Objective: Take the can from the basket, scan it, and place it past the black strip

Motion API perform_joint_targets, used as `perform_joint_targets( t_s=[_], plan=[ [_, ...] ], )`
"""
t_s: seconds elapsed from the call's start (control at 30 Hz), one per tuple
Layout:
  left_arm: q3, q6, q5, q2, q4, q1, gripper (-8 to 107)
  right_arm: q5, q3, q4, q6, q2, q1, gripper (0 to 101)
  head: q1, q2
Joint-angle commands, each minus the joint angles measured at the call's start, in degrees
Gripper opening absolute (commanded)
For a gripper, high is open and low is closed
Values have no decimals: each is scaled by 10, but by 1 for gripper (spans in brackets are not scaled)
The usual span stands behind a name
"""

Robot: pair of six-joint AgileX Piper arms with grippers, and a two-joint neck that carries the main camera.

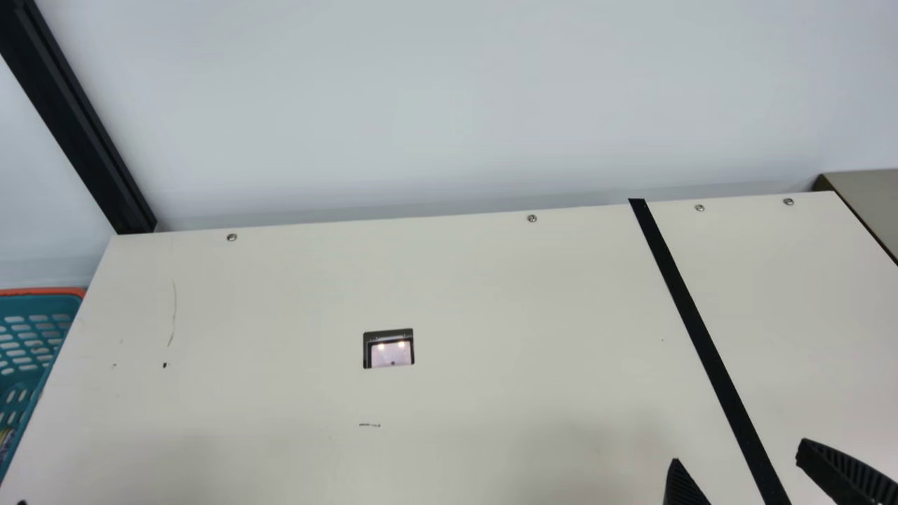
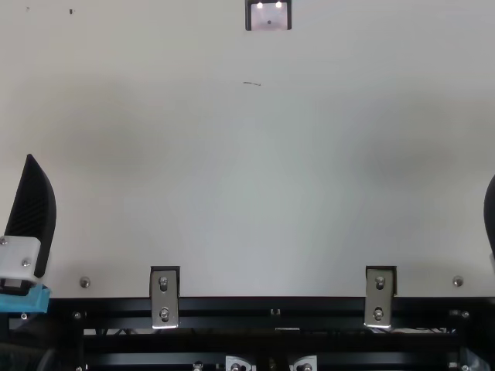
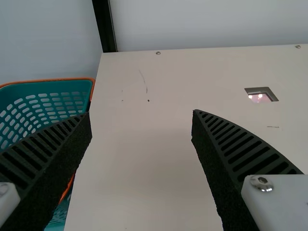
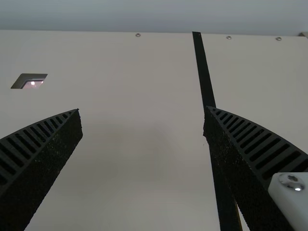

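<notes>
White wall (image 1: 449,105) behind the cream table (image 1: 491,294), scanner window (image 1: 391,353) set into the top, black strip (image 1: 691,315) toward the right end. Basket (image 1: 42,303) is just off the table's left side with a sliver of something printed (image 1: 5,440) inside, can't tell if that's the can. Left gripper (image 2: 32,209) and right gripper (image 1: 739,450) both have fingers spread wide over the table.

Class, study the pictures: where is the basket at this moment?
In the main view, the basket is at the left edge, right beside the left side of the cream table, below the black post.
</notes>
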Motion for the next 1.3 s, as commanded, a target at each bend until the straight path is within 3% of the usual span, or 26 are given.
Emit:
perform_joint_targets(
  t_s=[0.0,1.27],
  plan=[
    [0,0,0,0,0,0,90,0,0,0,0,0,0,101,-16,6],
    [0,0,0,0,0,0,90,0,0,1,0,0,0,101,-16,6]
  ],
)
